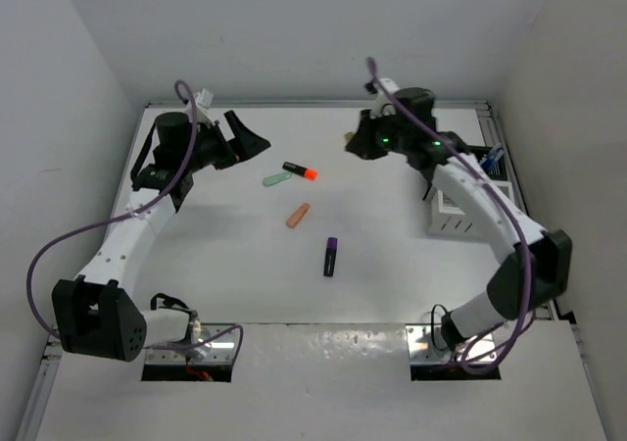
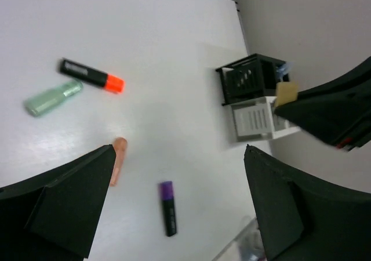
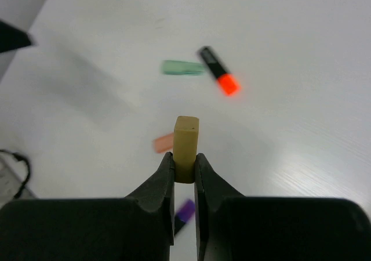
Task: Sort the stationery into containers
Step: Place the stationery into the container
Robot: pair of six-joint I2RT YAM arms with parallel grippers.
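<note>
1. The right gripper (image 3: 184, 163) is pinching a small beige eraser (image 3: 186, 138) between its fingers. The eraser is standing upright, with its upper end protruding above the tips, and is hanging clear of the table (image 1: 225, 255).
2. The left gripper (image 2: 179, 151) is hovering over the far-left part of the table with its fingers spread wide, carrying nothing.
3. Four highlighters are lying loose between the arms. The mint green highlighter (image 1: 276, 178) is resting just beside the orange-tipped black highlighter (image 1: 300, 171). The orange highlighter (image 1: 298, 216) is lying nearer the bases, and the purple-black highlighter (image 1: 330, 257) nearer again.
4. The white slatted box (image 1: 453, 216) and the black organiser (image 2: 249, 78) are sitting side by side at the right edge, the organiser on the far side.
5. Judged step: the eraser is being carried to a container — no release has begun.
6. The next move is calling for the right arm to swing toward the right edge, centre the eraser over one compartment, lower it inside, and then spread the fingers. Which compartment is intended cannot be told.
</note>
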